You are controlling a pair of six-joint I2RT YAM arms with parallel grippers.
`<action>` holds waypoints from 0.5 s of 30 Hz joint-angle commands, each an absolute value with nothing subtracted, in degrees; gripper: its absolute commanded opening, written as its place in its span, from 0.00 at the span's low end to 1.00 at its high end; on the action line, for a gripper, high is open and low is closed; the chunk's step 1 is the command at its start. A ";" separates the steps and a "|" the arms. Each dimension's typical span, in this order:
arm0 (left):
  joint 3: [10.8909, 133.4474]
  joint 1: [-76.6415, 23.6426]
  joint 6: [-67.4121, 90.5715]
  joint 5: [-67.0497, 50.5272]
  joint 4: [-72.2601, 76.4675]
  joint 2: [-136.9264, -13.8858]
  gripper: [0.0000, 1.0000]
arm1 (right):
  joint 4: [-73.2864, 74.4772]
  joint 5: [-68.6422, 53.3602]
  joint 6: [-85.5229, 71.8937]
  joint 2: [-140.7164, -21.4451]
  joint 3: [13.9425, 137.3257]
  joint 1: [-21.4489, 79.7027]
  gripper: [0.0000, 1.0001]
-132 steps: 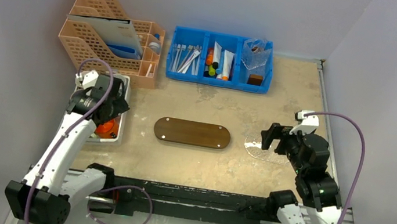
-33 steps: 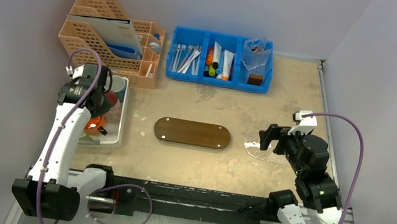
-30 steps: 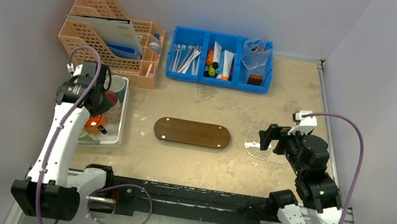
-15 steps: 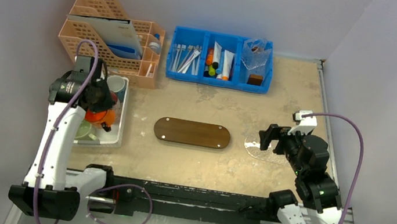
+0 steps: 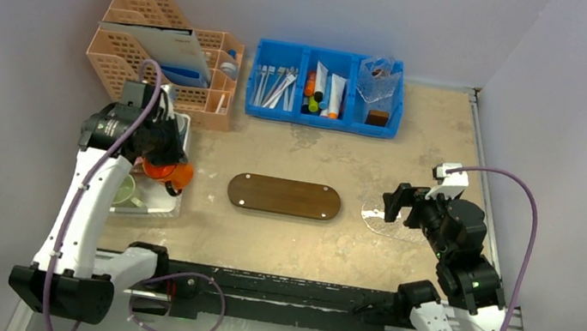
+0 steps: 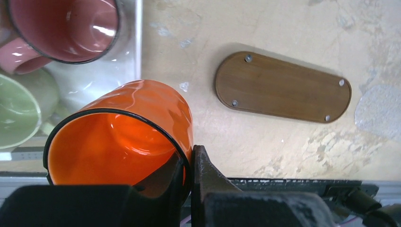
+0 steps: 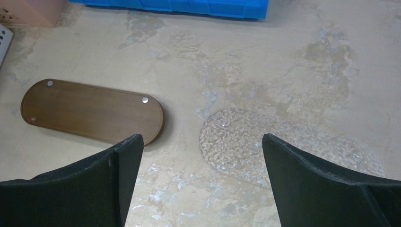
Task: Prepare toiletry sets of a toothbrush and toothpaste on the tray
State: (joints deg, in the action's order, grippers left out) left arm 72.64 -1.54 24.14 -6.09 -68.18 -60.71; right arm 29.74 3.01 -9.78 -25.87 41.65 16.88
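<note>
The dark brown wooden tray (image 5: 284, 196) lies bare in the middle of the table, also seen from the left wrist (image 6: 283, 88) and the right wrist (image 7: 92, 111). White-handled toothbrushes (image 5: 277, 87) lie in the left compartment of the blue bin. Pale toothpaste tubes (image 5: 336, 93) lie in its middle compartment. My left gripper (image 5: 162, 161) is shut on the rim of an orange mug (image 6: 132, 127), one finger inside and one outside, left of the wooden tray. My right gripper (image 7: 202, 156) hangs open and empty to the tray's right.
A white rectangular tray (image 5: 148, 201) at the left holds a pink mug (image 6: 66, 28) and a green mug (image 6: 16, 111). An orange file organiser (image 5: 162, 60) and the blue bin (image 5: 322, 121) stand at the back. A long, round-ended clear textured mat (image 7: 283, 146) lies under my right gripper.
My left arm has swung right and carried the orange mug from over the white tray to that tray's right edge. The right arm has not moved.
</note>
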 commanded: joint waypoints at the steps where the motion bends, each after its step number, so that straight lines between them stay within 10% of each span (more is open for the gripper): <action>1: 73.44 -8.30 23.86 -4.54 -64.37 -61.84 0.00 | 28.74 2.54 -8.64 -26.45 41.75 17.22 0.99; 15: 72.28 -23.33 29.74 0.56 -58.87 -66.89 0.00 | 29.68 3.03 -8.56 -27.35 42.24 17.18 0.99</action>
State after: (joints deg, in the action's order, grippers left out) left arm 72.36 -19.09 27.00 -2.37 -63.99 -66.13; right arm 30.15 3.03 -9.56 -26.70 41.65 16.88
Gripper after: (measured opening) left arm 0.044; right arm 0.987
